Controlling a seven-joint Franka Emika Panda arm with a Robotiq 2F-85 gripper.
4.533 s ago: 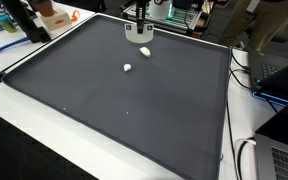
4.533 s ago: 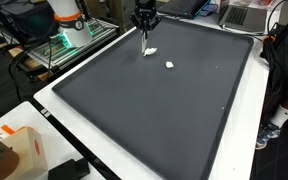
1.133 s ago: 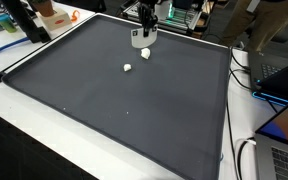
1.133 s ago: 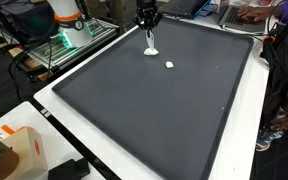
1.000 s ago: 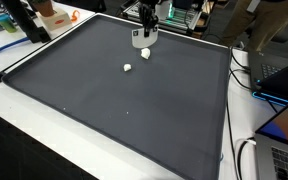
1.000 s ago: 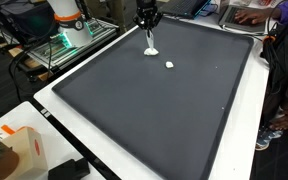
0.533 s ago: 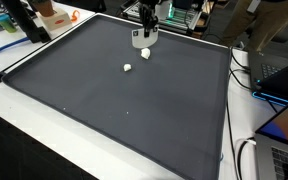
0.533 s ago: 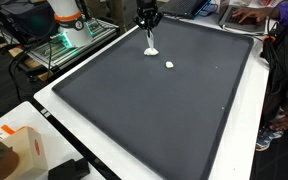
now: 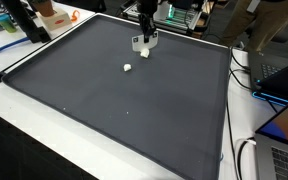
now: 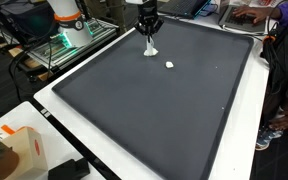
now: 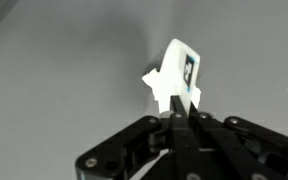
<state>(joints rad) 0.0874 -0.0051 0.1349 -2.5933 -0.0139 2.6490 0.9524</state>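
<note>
Dark mat on a white table. A flat white scraper is clamped in the gripper, held just above the mat near one edge. Judged lifted, not set down. A white piece lies on the mat nearby, apart.

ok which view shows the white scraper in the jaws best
The wrist view: the white scraper sits mid-frame, pinched at its lower edge between the shut jaws, with a dark mark on one side. In both exterior views it is a small flat white blade over the far end of the black mat.
</note>
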